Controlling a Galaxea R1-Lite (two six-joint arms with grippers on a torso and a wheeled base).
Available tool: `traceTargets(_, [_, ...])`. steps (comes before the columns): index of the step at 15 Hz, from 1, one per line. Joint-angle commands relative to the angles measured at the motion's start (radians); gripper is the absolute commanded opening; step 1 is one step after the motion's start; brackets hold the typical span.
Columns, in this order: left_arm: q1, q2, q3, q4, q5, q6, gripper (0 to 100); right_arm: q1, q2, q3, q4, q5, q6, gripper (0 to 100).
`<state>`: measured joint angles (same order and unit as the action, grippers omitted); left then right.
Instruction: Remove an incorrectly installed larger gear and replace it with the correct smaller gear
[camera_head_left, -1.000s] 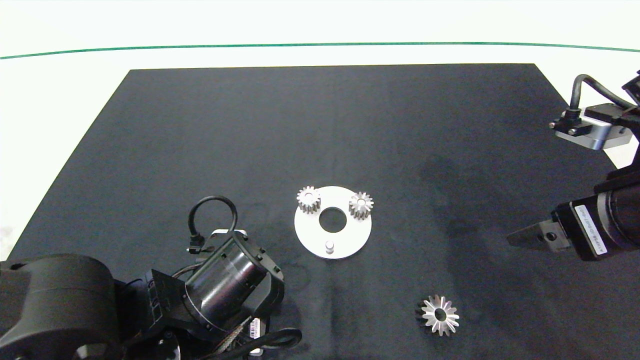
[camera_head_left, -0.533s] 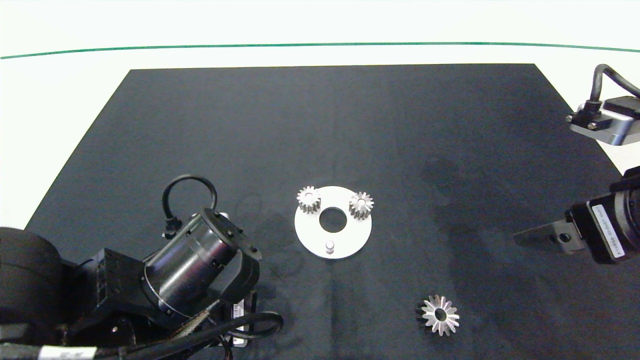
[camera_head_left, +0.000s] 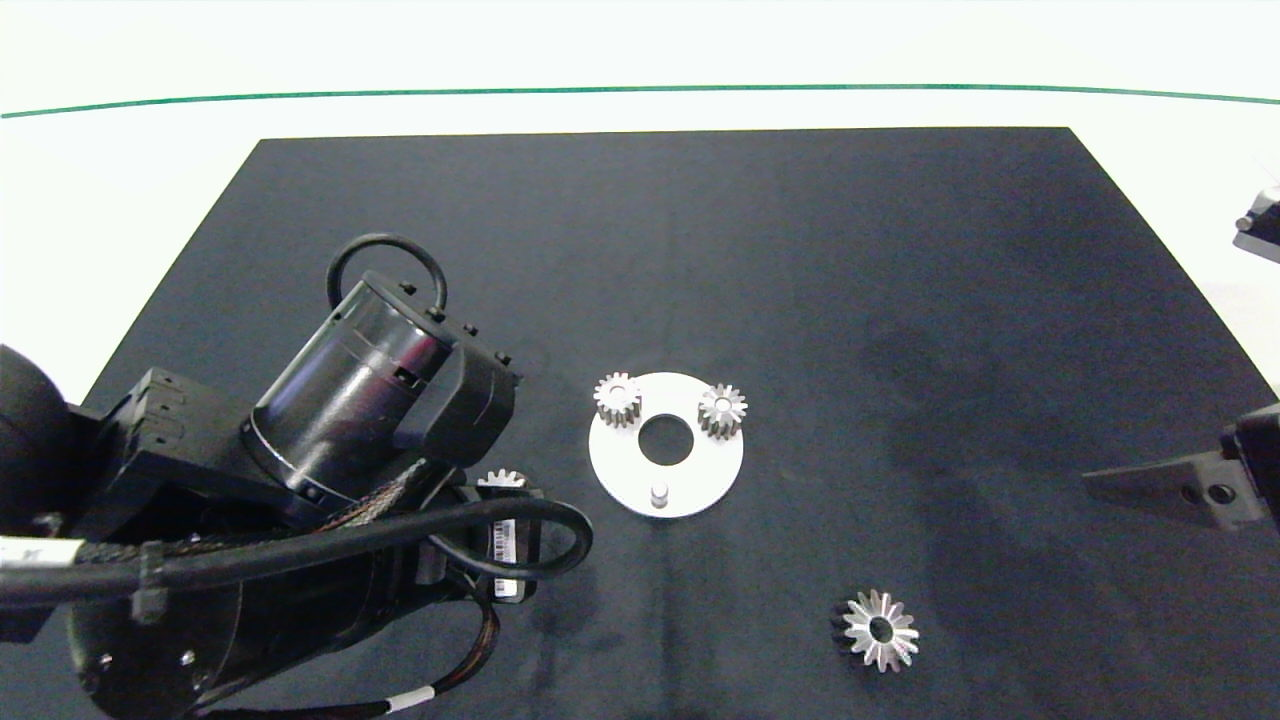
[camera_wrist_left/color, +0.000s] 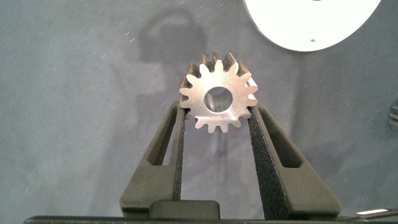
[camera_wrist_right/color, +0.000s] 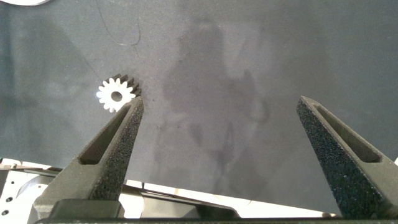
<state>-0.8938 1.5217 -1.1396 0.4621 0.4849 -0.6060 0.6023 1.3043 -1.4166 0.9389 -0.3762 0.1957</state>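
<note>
Silver and blunt-toothed, the smaller gear (camera_wrist_left/color: 218, 101) sits clenched in the left tool (camera_wrist_left/color: 217, 124) at nine o'clock of the white plate (camera_head_left: 620, 480). The larger gear (camera_head_left: 879, 630) lies discarded on the bench at five o'clock, and the right tool (camera_wrist_right/color: 221, 130) hangs released at three o'clock. Replacement is in hand, I judge; next the centre hole must line up over the bare peg (camera_head_left: 659, 492).

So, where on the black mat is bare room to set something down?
Bare: the black mat beyond the white disc, and between the disc and the right tool. Crowded: around the left tool, which holds the smaller gear.
</note>
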Motion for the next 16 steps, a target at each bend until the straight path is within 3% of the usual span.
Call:
traceTargets(1, [-0.005,0.071,-0.058,0.003,0.003,0.008,0,0.002,-0.06,-0.001,0.004,-0.003,-0.006,100])
traceTargets(4, [-0.017,0.129,-0.117,0.013,0.004,0.048,0,-0.01,-0.095,-0.004,0.004,-0.003,-0.029,100])
traceTargets(6, [-0.043,0.155,-0.174,0.076,0.004,0.051,0,-0.039,-0.088,-0.004,0.004,-0.003,-0.03,100])
traceTargets(9, [-0.093,0.163,-0.207,0.09,0.004,0.051,0,-0.173,-0.072,-0.001,-0.023,0.0,-0.067,100])
traceTargets(10, [-0.096,0.175,-0.22,0.09,0.004,0.051,0,-0.23,-0.072,0.001,-0.04,0.006,-0.093,100])
traceTargets(11, [-0.097,0.181,-0.226,0.09,0.004,0.052,0,-0.246,-0.072,0.001,-0.046,0.01,-0.104,100])
traceTargets(12, [-0.097,0.209,-0.25,0.09,0.006,0.06,0,-0.276,-0.083,-0.001,-0.051,0.033,-0.125,100])
traceTargets(16, [-0.096,0.27,-0.342,0.096,0.009,0.13,0,-0.288,-0.102,-0.001,-0.051,0.04,-0.141,100])
